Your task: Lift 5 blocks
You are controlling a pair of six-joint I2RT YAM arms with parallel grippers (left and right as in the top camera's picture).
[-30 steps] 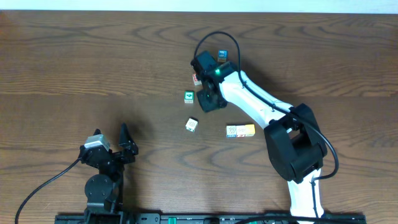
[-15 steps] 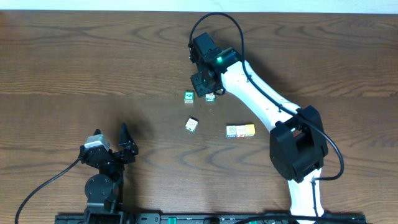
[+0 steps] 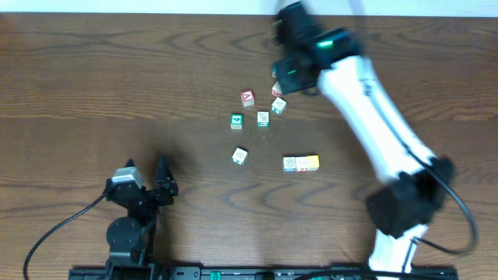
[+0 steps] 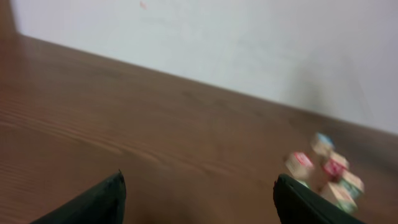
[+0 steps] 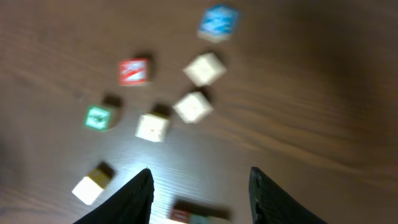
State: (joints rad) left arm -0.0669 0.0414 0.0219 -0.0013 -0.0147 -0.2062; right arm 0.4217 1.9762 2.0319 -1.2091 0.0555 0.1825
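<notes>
Gripping state, right claw: fingers apart, nothing between them; bare table shows through the gap.
Gripping state, left claw: spread wide and empty, raised over the near side of the table.
Blocks: all resting on the table, none lifted; most sit in a loose cluster mid-table.
Row: two cream blocks and the yellow block touch side by side, on the robot's side of the cluster; the row's long axis runs left to right.
Stray: another cream one lies alone, near the row.
Non-task cubes: red block, green block and blue block are mixed into the cluster.
Bearing from right claw: it hangs above the cluster's far edge, with the blocks below it and toward the robot. The wrist view is smeared, but the middle cream cube is probably closest to the gap line.
Nearer arm: right; the left is well apart.
Judgement: the next move calls for a descent squared to one cube's faces. Close neighbours risk a nudge.
</notes>
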